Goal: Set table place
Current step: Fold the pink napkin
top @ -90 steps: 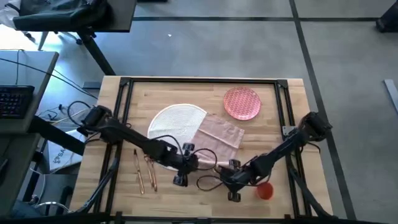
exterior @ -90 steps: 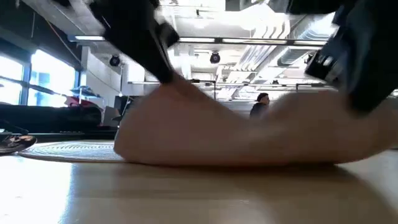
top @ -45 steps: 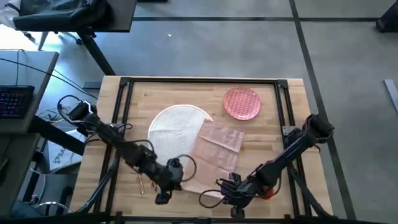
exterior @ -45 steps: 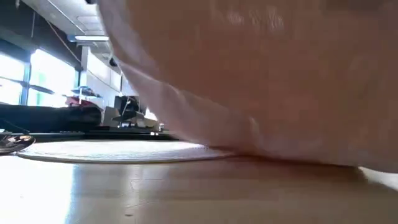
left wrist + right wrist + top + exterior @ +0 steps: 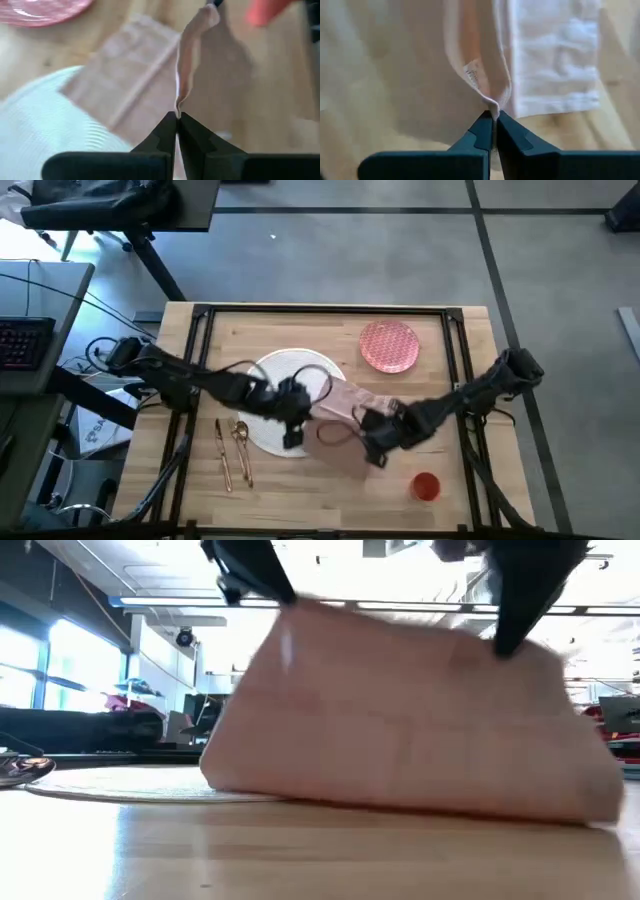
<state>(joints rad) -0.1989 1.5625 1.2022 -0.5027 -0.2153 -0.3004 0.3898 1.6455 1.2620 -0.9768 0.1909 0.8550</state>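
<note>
The pale pink napkin (image 5: 345, 420) stands up from the wood table (image 5: 450, 500), held between both grippers. My left gripper (image 5: 293, 408) is shut on its edge over the large white placemat (image 5: 275, 385). My right gripper (image 5: 374, 432) is shut on the same edge farther right. The napkin's lower part (image 5: 400, 802) rests on the table and partly on the white placemat. A pink patterned plate (image 5: 389, 345) lies at the far right. An orange cup (image 5: 426, 486) stands near right, and the gold cutlery (image 5: 232, 450) lies near left. My left gripper pinches the napkin's raised edge at its left corner (image 5: 179, 102) between its two fingers, at their free ends. The cloth hangs below the fingers (image 5: 262, 580) as a sheet. My right gripper pinches the right corner of that edge (image 5: 493, 106) between its two fingers. The edge (image 5: 400, 615) between the two holds runs nearly straight, and the lower part lies on the table.
Black frame rails (image 5: 455, 350) run along the tabletop's sides and far edge. Bare wood shows near the front edge between the cutlery and the cup. A grey desk with a keyboard (image 5: 20, 340) stands off the table's left.
Both grippers first drew the napkin's edge toward the near edge, spreading the cloth flat. They then rose and went back toward the far edge. The held edge is now lifted and carried over the rest of the napkin, which stays on the table.
</note>
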